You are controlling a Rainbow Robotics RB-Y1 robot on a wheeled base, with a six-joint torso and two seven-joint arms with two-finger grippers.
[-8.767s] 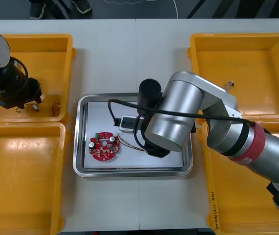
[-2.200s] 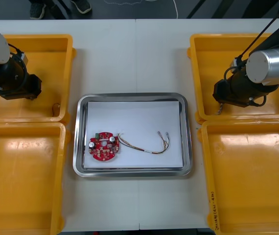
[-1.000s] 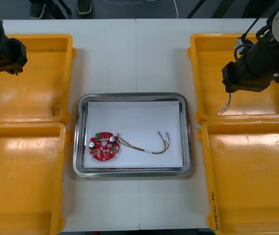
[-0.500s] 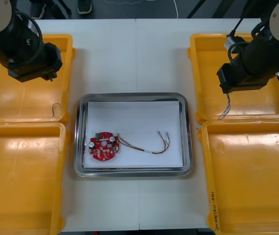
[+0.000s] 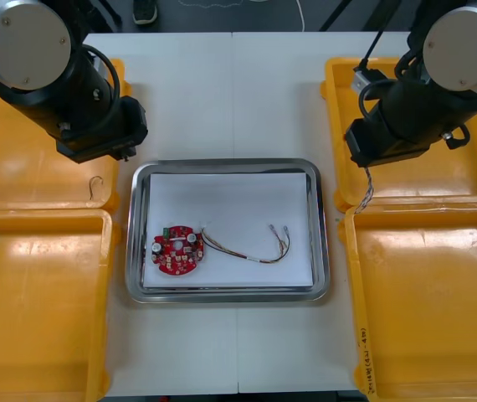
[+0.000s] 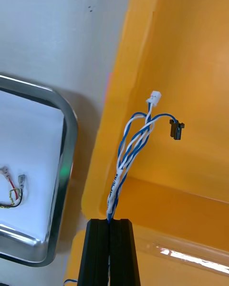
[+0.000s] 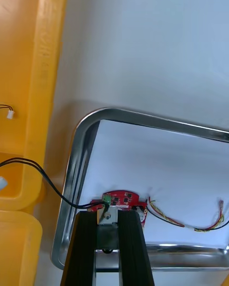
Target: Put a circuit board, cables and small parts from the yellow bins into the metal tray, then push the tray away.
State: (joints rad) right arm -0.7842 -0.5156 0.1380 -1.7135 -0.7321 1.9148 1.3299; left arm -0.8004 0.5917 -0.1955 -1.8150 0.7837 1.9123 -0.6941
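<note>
front view, inspector asks: where do the arms stand?

assistant: left arm is over the inner rim of the far left yellow bin, just beside the far left corner of the metal tray. right arm is over the inner side of the far right yellow bin. the tray sits mid tabletop, between the bins.

inspector: tray contents?

assistant: white inside. a round red circuit board lies at the near left. a red and yellow cable curves from beside the board toward the right side.

inspector: right pincer?

assistant: right wrist view: right pincer has its fingers pressed close, pinching the twisted blue and white cable. the cable stands out past the fingertips and ends in a small white plug and a black plug, both over the bin's inner wall, near the tray's corner. from above it dangles below the arm, down to where that bin meets the near right yellow bin.

inspector: left pincer?

assistant: left wrist view: left pincer is over the tray's left rim. its fingers stand apart by the width of a pale end piece, pinched between them. a black cable runs from that piece out across the bin's rim. the circuit board lies just past the fingertips.
</note>
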